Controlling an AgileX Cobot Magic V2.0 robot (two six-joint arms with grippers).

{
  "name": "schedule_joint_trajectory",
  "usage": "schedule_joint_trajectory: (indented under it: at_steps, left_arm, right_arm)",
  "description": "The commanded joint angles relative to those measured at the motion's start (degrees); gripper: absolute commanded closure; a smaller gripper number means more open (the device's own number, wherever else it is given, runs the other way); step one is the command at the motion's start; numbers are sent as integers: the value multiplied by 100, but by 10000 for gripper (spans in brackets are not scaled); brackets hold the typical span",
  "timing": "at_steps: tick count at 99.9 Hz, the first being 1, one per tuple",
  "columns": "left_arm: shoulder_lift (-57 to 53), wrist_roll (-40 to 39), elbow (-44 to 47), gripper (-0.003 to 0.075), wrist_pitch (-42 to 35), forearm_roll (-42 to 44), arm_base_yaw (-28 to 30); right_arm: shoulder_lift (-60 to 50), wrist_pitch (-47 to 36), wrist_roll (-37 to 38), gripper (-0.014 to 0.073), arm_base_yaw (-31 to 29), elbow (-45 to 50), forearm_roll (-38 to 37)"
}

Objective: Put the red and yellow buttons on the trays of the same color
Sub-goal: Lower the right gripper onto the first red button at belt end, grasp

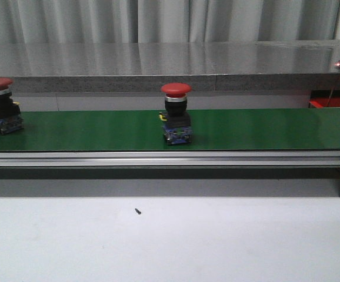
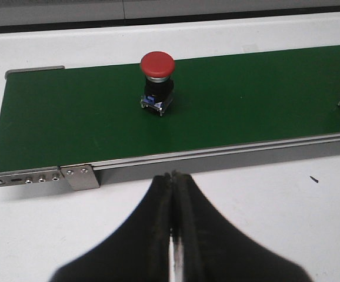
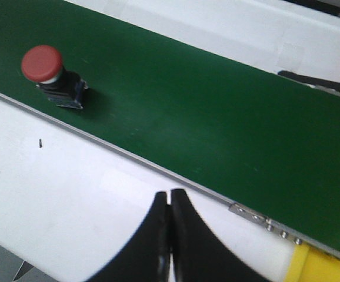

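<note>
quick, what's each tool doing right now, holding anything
Left tool: closed, holding nothing.
Right tool: closed, holding nothing.

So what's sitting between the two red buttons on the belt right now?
Nothing: in the front view only bare green conveyor belt separates the left red button from the middle red button.

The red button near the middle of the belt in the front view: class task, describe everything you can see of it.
The middle red button has a domed red mushroom cap, a silvery collar, a black body and a blue-and-metal base with a yellow part at its side. It stands upright on the green conveyor belt, touched by nothing else. A second red button stands far to its left.
</note>
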Motion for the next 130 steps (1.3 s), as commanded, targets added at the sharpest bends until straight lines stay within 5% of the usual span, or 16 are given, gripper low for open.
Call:
schedule_joint_trajectory:
  at_steps: [1, 21, 42, 52, 114, 130]
  left_arm:
    - [-23, 22, -146, 740, -323, -194, -46]
    - [-23, 22, -146, 740, -323, -194, -46]
    - [-23, 22, -146, 740, -323, -194, -46]
    - [-23, 22, -146, 740, -323, -194, -46]
    - [-23, 22, -146, 740, -342, -194, -25]
    - [-23, 22, -146, 740, -358, -194, -25]
  right_arm:
    - [180, -185, -61, 664, 186, -465, 154]
    - [968, -172, -79, 590, 672, -1126, 154]
    - [1892, 116, -85, 88, 996, -1786, 154]
    - [2306, 199, -79, -20, 1096, -2048, 148]
    - [3669, 550, -84, -13, 1236, -2428, -83]
    - [3689, 626, -84, 175, 1236, -2428, -216]
